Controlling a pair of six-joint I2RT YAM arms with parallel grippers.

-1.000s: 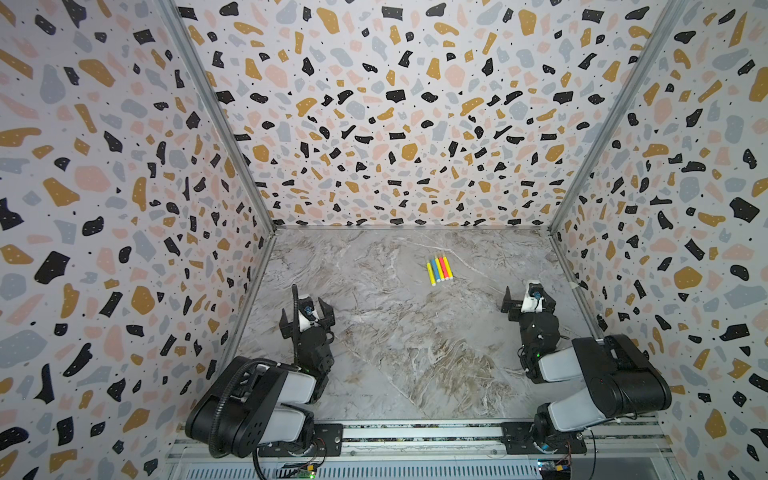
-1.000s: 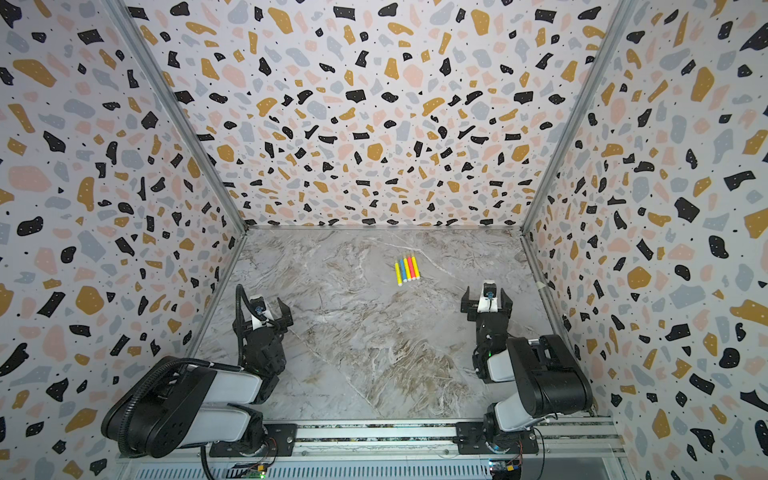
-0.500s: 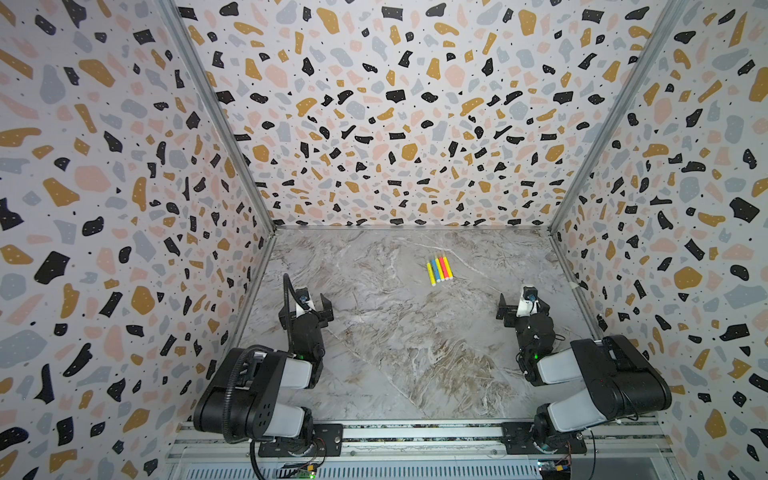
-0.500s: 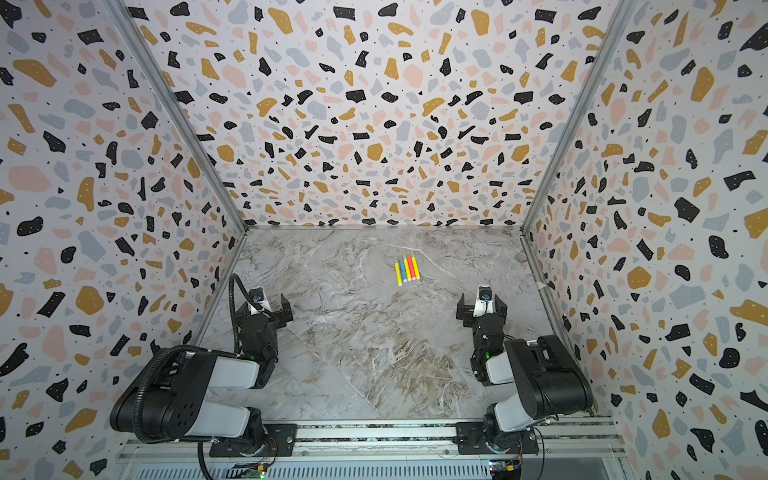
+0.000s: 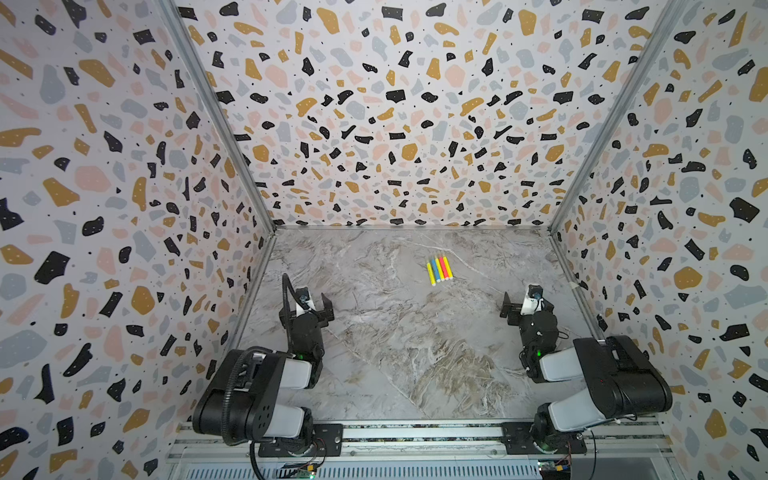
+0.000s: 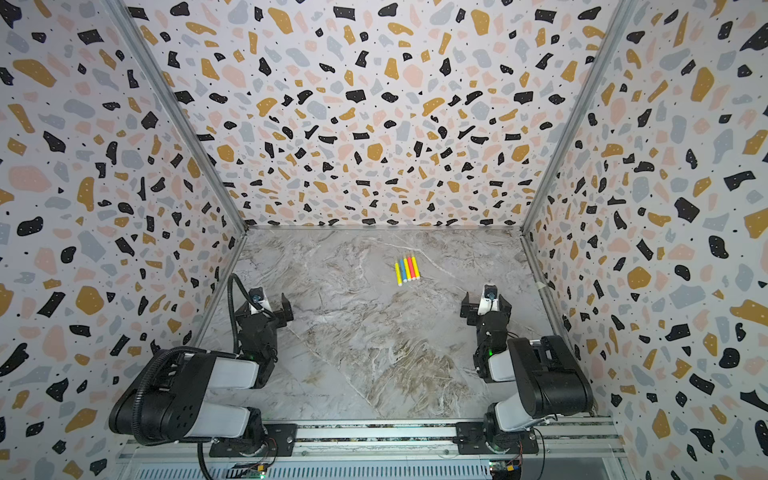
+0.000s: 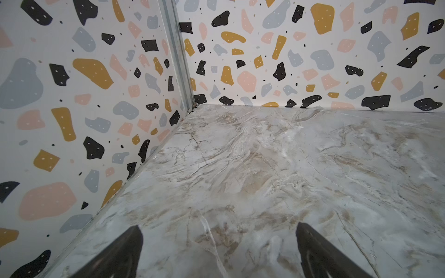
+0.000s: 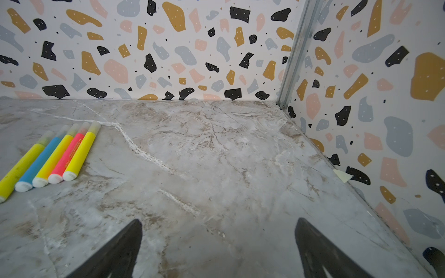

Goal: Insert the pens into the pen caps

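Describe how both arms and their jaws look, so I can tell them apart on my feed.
Both arms are alike: bulky black joint housings, pale grey links, a small green light near the wrist, a white camera mount and black tapering jaws. The left arm carries a ribbed black cable hose; no such hose shows on the right arm.

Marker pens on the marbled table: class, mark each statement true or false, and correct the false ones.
1. Five short plastic marker pens lie side by side in one row. True.
2. Just one blue pen lies among them. True.
3. The right claw grips a pen. False: it is open and empty, apart from the pens.
4. The left claw is shut. False: it is open over the grey marbled table.
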